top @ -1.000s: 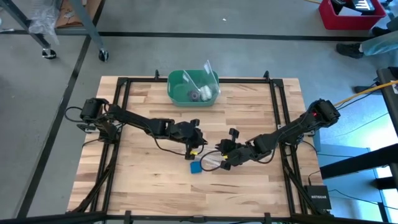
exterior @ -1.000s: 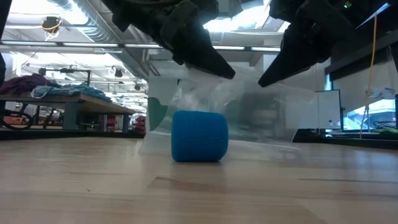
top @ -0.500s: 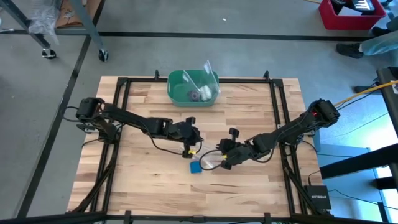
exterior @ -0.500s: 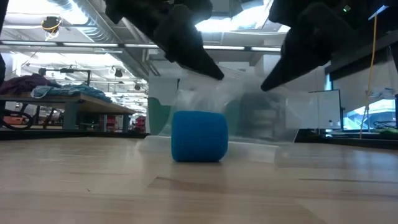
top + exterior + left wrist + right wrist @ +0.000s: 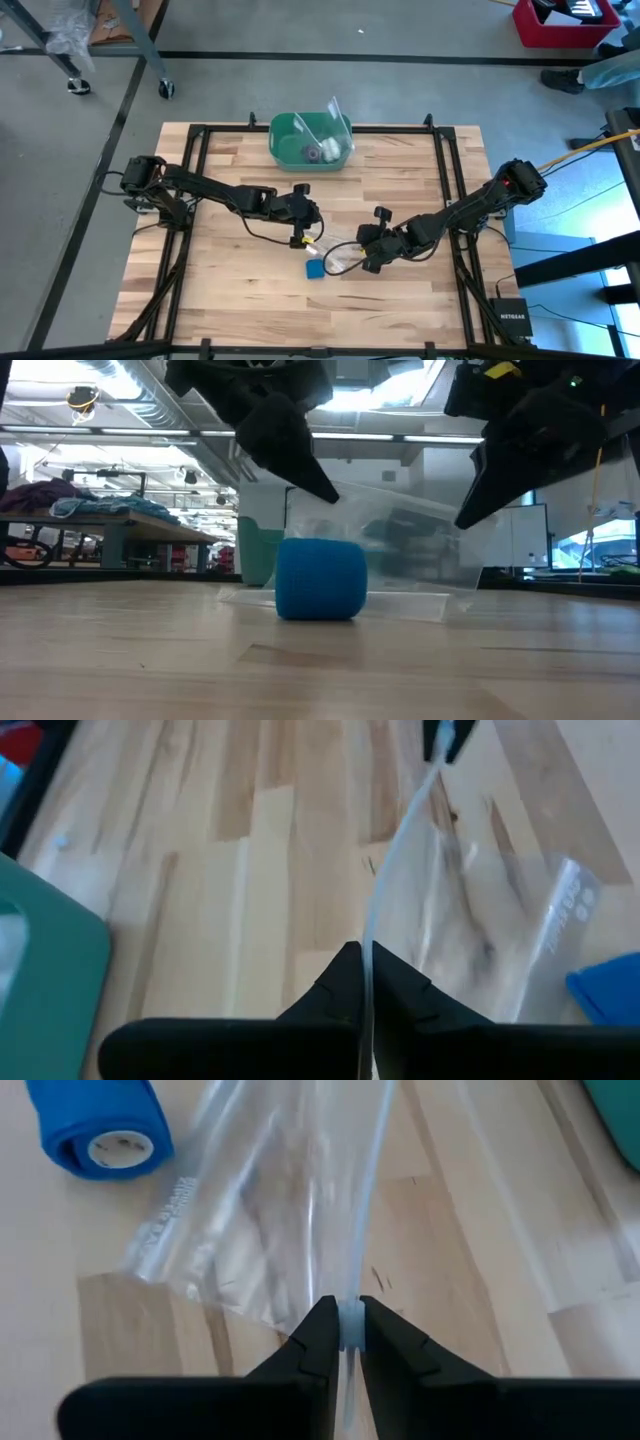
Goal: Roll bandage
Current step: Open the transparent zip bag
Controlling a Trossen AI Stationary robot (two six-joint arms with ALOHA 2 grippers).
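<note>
The bandage is a compact blue roll lying on its side on the wooden table, also in the high view and the right wrist view. No gripper touches it. Just behind it stands a clear plastic zip bag, stretched between my two grippers with its lower edge on the table. My left gripper is shut on the bag's left top end. My right gripper is shut on the right top end. My left gripper pinches the bag's top edge between its two fingers, slanting down from the table's left side. The edge runs taut from there toward the other gripper. The bag hangs below it, bottom on the table. My right gripper pinches the bag's top edge between its two fingers, slanting down from the table's right side. The clear film spreads out beyond the fingers, with its lower part on the wood.
A green plastic bin with small items stands at the table's far edge, middle. A black frame runs around the tabletop. Bare wood lies toward the near edge.
Both grippers have drawn apart a little, the left toward the table's left and far edge, the right toward the right edge, and both have tipped steeper. The bag, crumpled and slack before, is now drawn taut between them. The blue roll has stayed where it was.
</note>
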